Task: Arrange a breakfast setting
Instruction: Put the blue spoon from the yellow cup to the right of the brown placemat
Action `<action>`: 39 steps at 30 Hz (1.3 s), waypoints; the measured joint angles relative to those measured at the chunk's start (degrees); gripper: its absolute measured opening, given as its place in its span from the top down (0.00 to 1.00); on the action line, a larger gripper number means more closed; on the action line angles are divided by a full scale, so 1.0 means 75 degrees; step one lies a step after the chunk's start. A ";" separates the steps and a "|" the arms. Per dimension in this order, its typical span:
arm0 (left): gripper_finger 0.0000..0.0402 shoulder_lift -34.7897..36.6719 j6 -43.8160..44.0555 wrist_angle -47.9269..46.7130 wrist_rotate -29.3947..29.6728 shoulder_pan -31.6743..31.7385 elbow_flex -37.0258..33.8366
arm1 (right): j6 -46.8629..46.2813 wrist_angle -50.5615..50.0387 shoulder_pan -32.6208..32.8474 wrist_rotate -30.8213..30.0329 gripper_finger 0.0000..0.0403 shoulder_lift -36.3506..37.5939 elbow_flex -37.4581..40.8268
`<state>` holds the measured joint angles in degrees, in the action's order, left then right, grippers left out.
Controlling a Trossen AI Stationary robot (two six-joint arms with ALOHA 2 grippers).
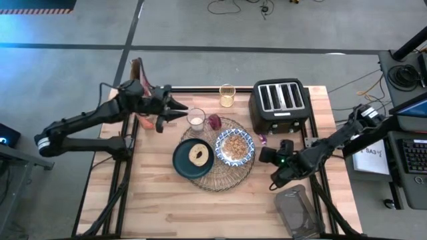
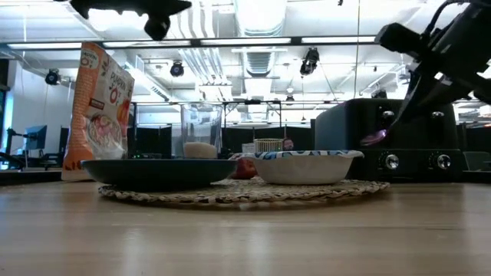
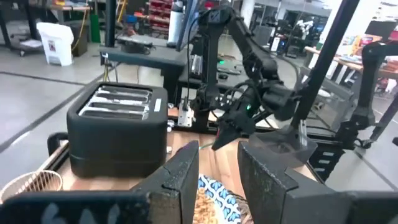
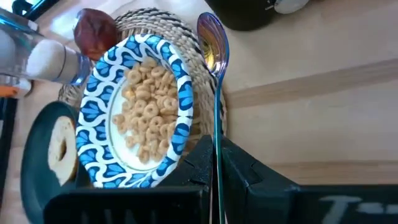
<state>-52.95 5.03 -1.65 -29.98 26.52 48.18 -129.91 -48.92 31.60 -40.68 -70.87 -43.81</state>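
Iridescent metal catches the light: the small spoon (image 4: 214, 93) is pinched tight between the shut jaws of the right gripper (image 1: 267, 155), its handle running back through them and its bowl reaching out ahead, just beside the rim of the blue-and-white patterned bowl (image 1: 235, 147). From table height the spoon tip (image 2: 374, 137) hangs clear of the tabletop, in front of the black toaster (image 1: 280, 103). That bowl is full of cereal rings and sits on the round woven placemat (image 1: 220, 179), touching the dark teal plate (image 1: 190, 160), which carries a bagel. Beyond the bowl from the right jaws lie a dark red fruit (image 4: 94, 28) and the small clear glass (image 1: 196, 119), white at the bottom.

Over on the other side, the left gripper (image 1: 183, 112) hovers just short of that glass, jaws partly apart with nothing between them; its fingers (image 3: 180, 177) frame the cereal bowl, with a strip of bare wooden table (image 1: 200, 213) beyond. An orange cereal bag (image 2: 98, 107) stands behind the left arm, and a small wicker cup (image 1: 227, 95) sits next to the toaster.
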 joint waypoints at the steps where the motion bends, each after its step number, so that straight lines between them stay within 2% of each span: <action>1: 0.76 0.0122 -0.0008 -0.0061 0.0005 0.0000 0.0000 | 0.0000 0.0043 0.0002 0.0000 0.98 -0.0057 0.0000; 7: 0.76 0.0842 -0.0162 -0.0745 0.0167 0.0000 0.0000 | 0.0000 0.0022 -0.0001 0.0274 0.98 -0.0559 0.0016; 12: 0.76 0.1293 -0.0174 -0.1302 0.0702 0.0000 0.0000 | -0.0029 0.0170 -0.0004 0.0271 0.98 -0.1161 0.0059; 17: 0.76 0.1570 -0.0035 -0.1524 0.0743 0.0000 0.0000 | -0.0073 0.0896 -0.0079 0.0224 0.98 -0.1938 0.0067; 22: 0.76 0.1764 0.0060 -0.1517 0.0746 0.0000 0.0000 | -0.0161 0.1065 -0.0209 0.0216 0.98 -0.2575 0.0067; 32: 0.76 0.1930 0.0422 -0.1535 0.0749 0.0000 0.0000 | -0.0227 0.1318 -0.0383 0.0201 0.97 -0.2915 0.0067; 39: 0.76 0.1974 0.0414 -0.1588 0.0749 0.0000 0.0000 | 0.0009 0.1812 -0.0386 0.0204 0.90 -0.2851 0.0067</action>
<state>-38.15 8.14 -13.56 -24.36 26.52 48.18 -129.84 -35.33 28.71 -39.16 -92.26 -43.31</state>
